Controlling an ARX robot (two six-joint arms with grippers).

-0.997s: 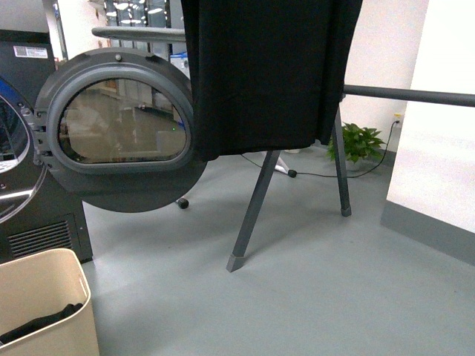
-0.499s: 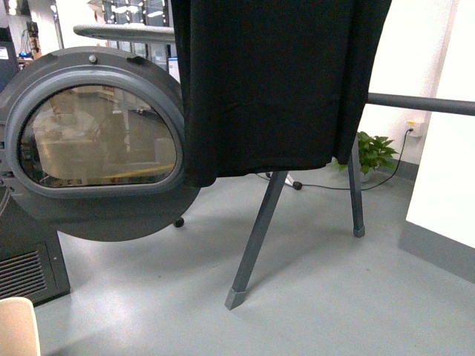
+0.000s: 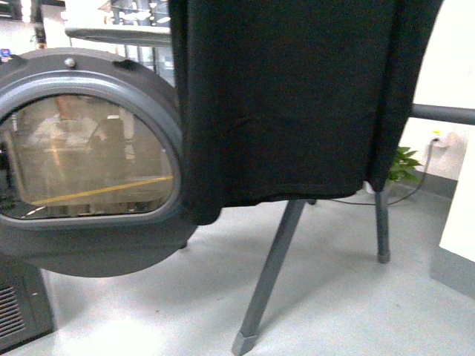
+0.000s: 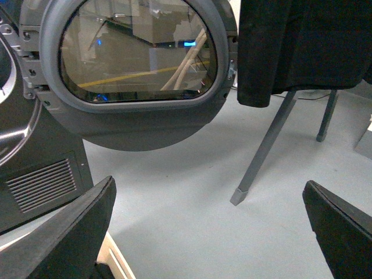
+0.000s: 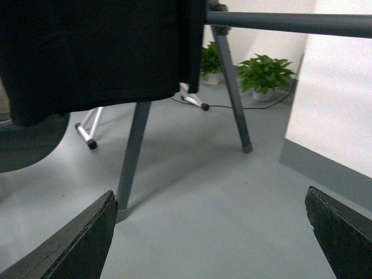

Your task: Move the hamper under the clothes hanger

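Cloth (image 3: 297,96), black and wide, is hanging over the rack (image 3: 272,273) and filling the upper middle of the front view, with its hem ending well above the floor (image 3: 334,311). The rack's near leg is slanting down to the floor beneath the cloth. A second leg is standing further back on the right, and the round bar is running out level past the cloth's right edge. The dryer door (image 3: 82,163) is standing swung open just left of the cloth, its glass reflecting the room. A plant (image 3: 401,165) is sitting by the wall behind the far leg. The hamper (image 4: 118,263) is showing only in the left wrist view, as a thin beige strip of rim beside one finger. It is sitting near the dryer's base below the door, well apart from the rack's legs; whether the finger is touching it cannot be told. The left gripper (image 4: 209,186) is hanging with its fingers spread wide, gripping nothing. The right gripper (image 5: 210,195) is likewise spread wide and gripping nothing, facing the rack's legs and bar.
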